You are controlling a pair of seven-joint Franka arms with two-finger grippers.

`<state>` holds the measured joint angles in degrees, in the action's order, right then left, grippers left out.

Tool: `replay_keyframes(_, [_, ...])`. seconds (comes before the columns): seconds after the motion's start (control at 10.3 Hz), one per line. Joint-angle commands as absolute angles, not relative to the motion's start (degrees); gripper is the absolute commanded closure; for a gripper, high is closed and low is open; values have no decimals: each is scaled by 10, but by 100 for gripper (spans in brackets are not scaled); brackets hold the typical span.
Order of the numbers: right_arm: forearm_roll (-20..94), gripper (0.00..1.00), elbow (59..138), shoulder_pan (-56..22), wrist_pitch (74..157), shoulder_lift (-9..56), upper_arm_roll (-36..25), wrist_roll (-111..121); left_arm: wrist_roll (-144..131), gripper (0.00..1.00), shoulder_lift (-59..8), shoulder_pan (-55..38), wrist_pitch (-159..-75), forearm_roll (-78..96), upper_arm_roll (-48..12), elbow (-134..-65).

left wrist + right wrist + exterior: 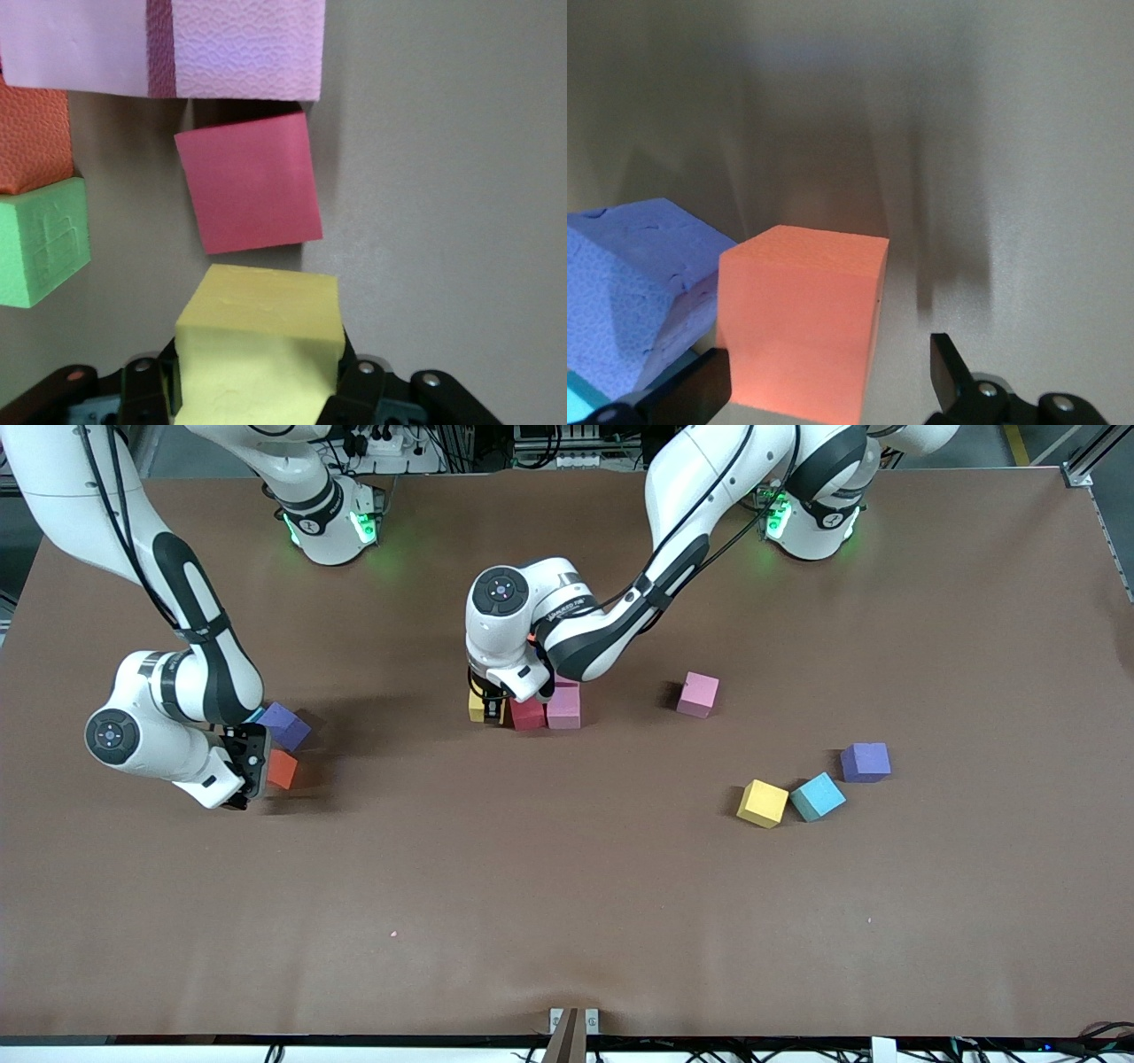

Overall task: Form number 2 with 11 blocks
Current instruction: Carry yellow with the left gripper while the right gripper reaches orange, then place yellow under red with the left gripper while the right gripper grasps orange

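Left gripper: the left gripper [257, 390] is clenched on a yellow block [261, 341], low over the desk [567, 886] at the started cluster near the desk's middle; it seems to be setting this cube in as the next cell.
Number 2: the number 2 [540, 708] is only begun. The front view shows the yellow block [478, 707], a red block [528, 714] and a pink block [563, 707] in a row, the arm hiding the rest.
Cluster detail: the left wrist view adds a green block [40, 239] touching an orange block [34, 137]; the red block [250, 181] sits skewed, apart from the pink one [239, 44], so it likely needs squaring.
Right gripper: the right gripper [833, 390] stands released, its fingers straddling an orange block [802, 323] at the right arm's end, apparently poised to grasp it; a purple block [629, 283] lies just beside.
Spare blocks: from the cluster, a pink block [697, 694] lies at 3 o'clock; a yellow block [763, 803], a light blue block [817, 796] and a purple block [865, 762] lie at about 4 o'clock.
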<state>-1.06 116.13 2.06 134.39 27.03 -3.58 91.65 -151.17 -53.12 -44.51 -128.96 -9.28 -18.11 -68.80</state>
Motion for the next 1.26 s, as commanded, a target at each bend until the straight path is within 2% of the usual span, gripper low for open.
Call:
replay_keyframes(0.0, [13, 0, 1158, 26, 1354, 279, -25, 932, -1522, 89, -551, -468, -1298, -81, -155, -664])
replay_keyframes(0.29, [15, 0, 1145, 12, 1324, 263, -25, 931, -1518, 89, -556, -475, -1305, -81, -135, -664])
replay_keyframes(0.77, [37, 0, 1143, -3, 1269, 236, -25, 926, -1507, 88, -565, -481, -1304, -83, -135, -670])
replay_keyframes(0.87, [37, 0, 1156, -3, 1279, 238, -25, 925, -1504, 88, -566, -483, -1303, -83, -135, -671])
replay_keyframes(0.97, [46, 0, 1186, 1, 1327, 240, -25, 928, -1498, 88, -566, -483, -1301, -83, -136, -671])
replay_keyframes(1.16, [48, 0, 1194, 2, 1363, 249, -25, 931, -1489, 88, -566, -483, -1296, -83, -140, -674])
